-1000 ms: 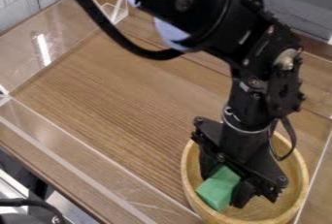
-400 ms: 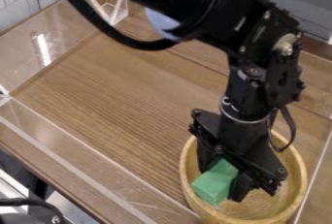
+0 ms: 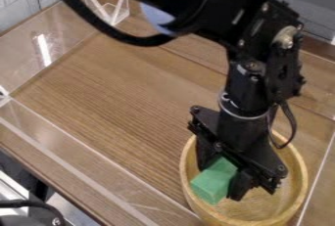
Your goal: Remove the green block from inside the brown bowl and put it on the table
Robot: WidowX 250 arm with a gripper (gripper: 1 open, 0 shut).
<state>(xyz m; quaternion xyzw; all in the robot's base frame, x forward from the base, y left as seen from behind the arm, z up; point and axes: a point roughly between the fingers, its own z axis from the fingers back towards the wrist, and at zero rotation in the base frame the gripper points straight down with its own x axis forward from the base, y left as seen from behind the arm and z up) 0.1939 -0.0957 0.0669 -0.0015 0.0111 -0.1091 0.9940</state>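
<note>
The green block (image 3: 214, 183) hangs over the near left part of the brown bowl (image 3: 296, 187), a light tan round bowl at the bottom right of the table (image 3: 118, 103). My gripper (image 3: 225, 173) points straight down into the bowl and is shut on the block's upper end. The black fingers hide the block's top, and the arm covers the bowl's far rim. The block's lower end looks close above the bowl's floor; whether it touches I cannot tell.
Low clear acrylic walls (image 3: 53, 137) edge the tabletop along the left and near sides. The black arm (image 3: 197, 10) reaches in from the top of the view. Open wood-grain surface lies left of the bowl.
The gripper has kept its grip on the green block, which now sits slightly higher and a little further left in the bowl. The bowl has shifted slightly left.
</note>
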